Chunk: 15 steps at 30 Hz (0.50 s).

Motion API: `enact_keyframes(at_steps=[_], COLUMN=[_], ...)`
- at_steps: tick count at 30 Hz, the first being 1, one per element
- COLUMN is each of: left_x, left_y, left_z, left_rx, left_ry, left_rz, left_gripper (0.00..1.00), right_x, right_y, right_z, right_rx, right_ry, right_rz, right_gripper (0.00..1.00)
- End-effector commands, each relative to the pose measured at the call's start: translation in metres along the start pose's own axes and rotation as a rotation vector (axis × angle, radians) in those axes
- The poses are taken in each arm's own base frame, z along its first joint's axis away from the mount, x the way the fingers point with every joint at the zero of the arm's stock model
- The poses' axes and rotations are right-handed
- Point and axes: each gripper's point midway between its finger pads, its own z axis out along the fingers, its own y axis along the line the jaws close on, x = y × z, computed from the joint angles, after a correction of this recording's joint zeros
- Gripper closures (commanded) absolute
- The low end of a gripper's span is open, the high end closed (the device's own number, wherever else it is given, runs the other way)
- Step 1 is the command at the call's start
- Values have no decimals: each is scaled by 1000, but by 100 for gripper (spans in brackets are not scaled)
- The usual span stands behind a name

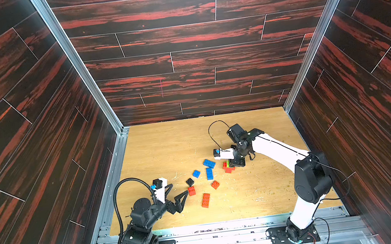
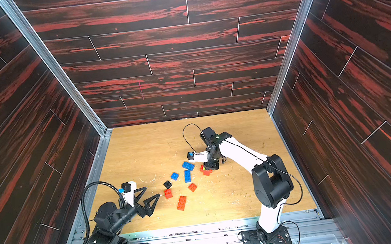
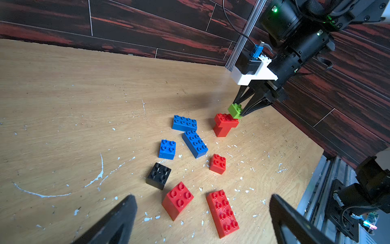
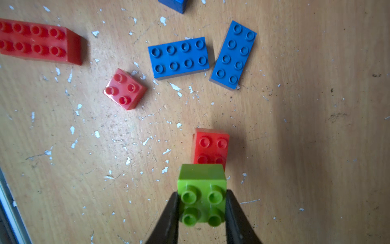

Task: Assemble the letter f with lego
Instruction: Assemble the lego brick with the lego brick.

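The right fingers (image 4: 168, 217) are closed on the lime green brick (image 4: 201, 177), which is clamped by two opposite side walls with its studs turned up. Held this way, its hollow underside is judged to be left free for pressing onto studs below. Directly under and just ahead of these fingertips the red stack (image 4: 211, 145) is found: a long red piece seated across a square one, so that a T is formed. The green brick is held over the stack's near end, presumably to extend the letter; whether it is already seated cannot be told. Farther ahead of the fingers two oblong blue bricks (image 4: 179, 57) are laid side by side, almost touching, with a loose square red brick (image 4: 124, 89) beside them.

The left fingers (image 3: 120, 217) are spread wide and nothing is held. They are poised high over the surface (image 3: 63, 105), likely in readiness. Just ahead of them a second square red brick (image 3: 178, 199) and an oblong red brick (image 3: 222, 213) are seen, then the black brick (image 3: 158, 175) and a square blue brick (image 3: 167, 149).

Counted: five red, three blue, one green, one black, ten in all.
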Motion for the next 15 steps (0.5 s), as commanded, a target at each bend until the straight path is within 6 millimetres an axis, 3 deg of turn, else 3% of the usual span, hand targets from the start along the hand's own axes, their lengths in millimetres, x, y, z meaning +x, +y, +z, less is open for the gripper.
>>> enact_keyframes(at_steps=[1, 15], left_x=[0, 0], left_y=[0, -1], left_z=[0, 0], left_rx=[1, 4], left_ry=[-2, -2], left_rz=[8, 10], left_gripper=[0, 0], right_x=[-1, 0], right_y=[-5, -12], right_z=[2, 8], right_rx=[-13, -22], right_ry=[7, 24], right_rz=[-4, 6], right_gripper=[74, 74])
